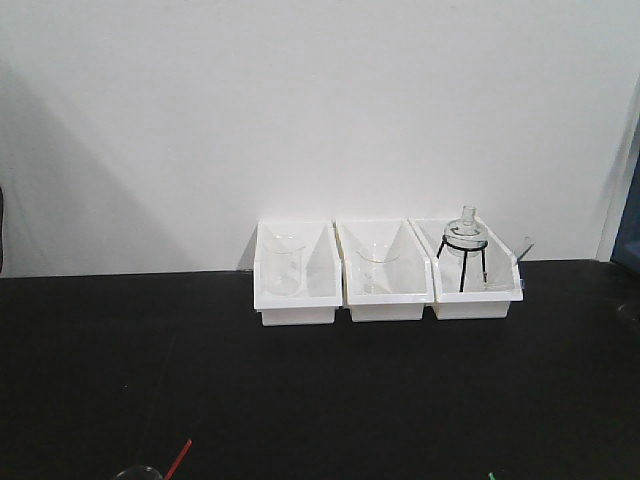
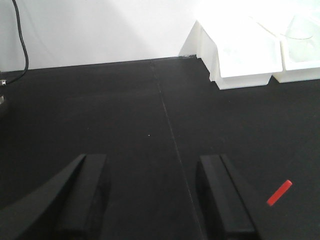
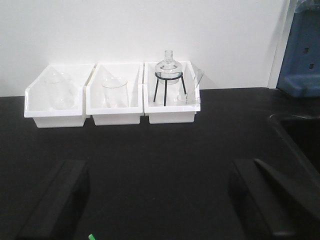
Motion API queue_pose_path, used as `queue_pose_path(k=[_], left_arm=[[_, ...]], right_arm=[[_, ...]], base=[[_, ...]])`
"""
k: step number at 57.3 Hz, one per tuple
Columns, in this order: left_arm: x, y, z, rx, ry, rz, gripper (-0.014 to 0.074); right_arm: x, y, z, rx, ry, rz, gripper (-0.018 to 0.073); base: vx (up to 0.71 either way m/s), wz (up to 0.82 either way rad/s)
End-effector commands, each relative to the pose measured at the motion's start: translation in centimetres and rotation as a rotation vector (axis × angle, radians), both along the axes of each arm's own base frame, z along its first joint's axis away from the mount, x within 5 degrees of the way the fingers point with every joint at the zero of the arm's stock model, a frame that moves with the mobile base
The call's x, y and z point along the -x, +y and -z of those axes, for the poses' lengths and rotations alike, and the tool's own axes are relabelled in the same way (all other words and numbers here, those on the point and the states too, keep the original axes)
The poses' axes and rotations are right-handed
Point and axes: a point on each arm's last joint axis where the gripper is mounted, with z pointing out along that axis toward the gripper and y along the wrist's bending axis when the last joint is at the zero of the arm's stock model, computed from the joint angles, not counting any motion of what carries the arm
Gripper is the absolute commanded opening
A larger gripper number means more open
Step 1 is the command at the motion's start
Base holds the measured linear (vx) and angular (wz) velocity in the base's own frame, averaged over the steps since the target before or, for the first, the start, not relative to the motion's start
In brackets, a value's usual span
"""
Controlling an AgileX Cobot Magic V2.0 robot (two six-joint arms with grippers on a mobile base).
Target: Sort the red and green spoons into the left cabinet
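The slim bright-red plastic spoon [image 1: 180, 457] lay on the matte black tabletop [image 1: 320, 380] at the near left edge of the front view, with only part of its handle showing. In the left wrist view a short red end sat just to the right of the left hand [image 2: 155, 200], whose two black fingers stood wide apart with nothing between them. The slim bright-green plastic spoon [image 3: 91, 237] showed only as a tip at the bottom edge, near the right hand [image 3: 162, 200], which was likewise spread and empty. Neither spoon's bowl was visible.

Both spoons would probably be very light, stiff but thin, and smooth enough to skid or flick away on the tabletop. Lying flat, they offered little height to pinch. The sounder hold seemed to be across the handle near mid-length, with the fingers square to it and closing gently.

The three white plastic bins [image 1: 388, 310] holding glassware stood side by side at the back. No pale grey-white cabinet could be made out.
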Motion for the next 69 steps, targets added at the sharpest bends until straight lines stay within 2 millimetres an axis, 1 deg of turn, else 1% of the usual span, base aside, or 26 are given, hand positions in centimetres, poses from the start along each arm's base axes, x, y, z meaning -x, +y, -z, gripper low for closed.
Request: queue_pose_path(k=[1, 8, 12, 18, 23, 32, 37, 43, 49, 55, 62, 69], left_arm=[[-0.2, 0.0, -1.8, 0.021, -0.095, -0.010, 0.0517], [-0.2, 0.0, -1.7, 0.020, -0.086, -0.009, 0.0517], [-0.2, 0.0, -1.7, 0.020, -0.086, -0.009, 0.0517], [-0.2, 0.0, -1.7, 0.020, -0.086, -0.009, 0.0517], [-0.2, 0.0, -1.7, 0.020, -0.086, -0.009, 0.0517], [-0.2, 0.0, -1.7, 0.020, -0.080, -0.008, 0.0517], [-0.2, 0.0, -1.6, 0.020, -0.073, -0.008, 0.0517], [-0.1, 0.0, -1.4, 0.019, -0.055, -0.006, 0.0517], [-0.1, 0.0, -1.4, 0.017, -0.045, -0.004, 0.0517], [-0.1, 0.0, -1.3, 0.017, -0.041, -0.004, 0.0517], [-0.1, 0.0, -1.3, 0.017, -0.041, -0.004, 0.0517], [-0.1, 0.0, -1.3, 0.017, -0.041, -0.004, 0.0517]], right_arm=[[-0.2, -0.1, -1.1, 0.021, -0.037, 0.002, 0.0632], [-1.5, 0.0, 0.8, 0.096, 0.142, -0.028, 0.0600], [-2.8, 0.1, 2.4, 0.148, 0.265, -0.068, 0.0578], [-4.8, 0.6, 4.9, 0.220, 0.432, -0.167, 0.0564], [-6.4, 1.1, 6.7, 0.238, 0.510, -0.260, 0.0564], [-8.7, 2.3, 8.8, 0.250, 0.519, -0.426, 0.0564], [-9.6, 3.0, 9.6, 0.286, 0.489, -0.527, 0.0564], [-10.6, 3.5, 10.4, 0.312, 0.443, -0.607, 0.0564], [-11.7, 3.7, 11.3, 0.320, 0.410, -0.624, 0.0564], [-12.8, 3.6, 12.0, 0.308, 0.382, -0.594, 0.0561], [-13.8, 3.5, 13.2, 0.294, 0.391, -0.564, 0.0561], [-14.4, 3.5, 14.5, 0.289, 0.416, -0.576, 0.0561]], base=[[0.00, 0.00], [0.00, 0.00], [0.00, 0.00], [0.00, 0.00], [0.00, 0.00], [0.00, 0.00], [0.00, 0.00], [0.00, 0.00], [0.00, 0.00], [0.00, 0.00], [0.00, 0.00], [0.00, 0.00]])
